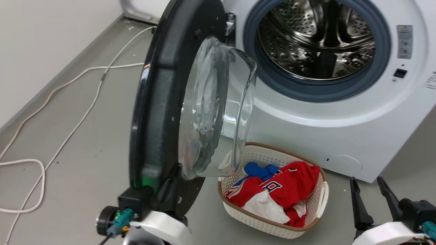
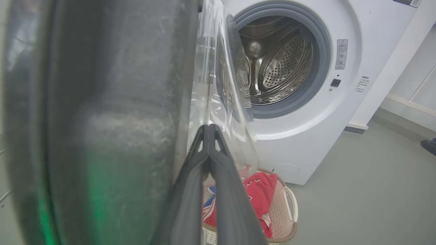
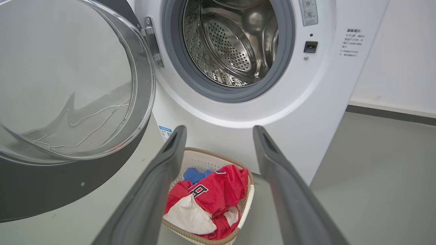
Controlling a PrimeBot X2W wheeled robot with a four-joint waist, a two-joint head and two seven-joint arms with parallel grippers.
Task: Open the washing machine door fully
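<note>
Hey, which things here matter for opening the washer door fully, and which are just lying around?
Job: washing machine door, washing machine, left claw shut beside the door's inner face.
Lying about: laundry basket, clothes in it, white cable on the floor, right claw open, off the door.

washing machine door (image 2: 102, 129) blurred, edges cropped

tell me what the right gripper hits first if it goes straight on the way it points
Probably the white washing machine front, just below its grey rubber gasket. The open right gripper aims above the white plastic laundry basket, though depth is unclear.
</note>
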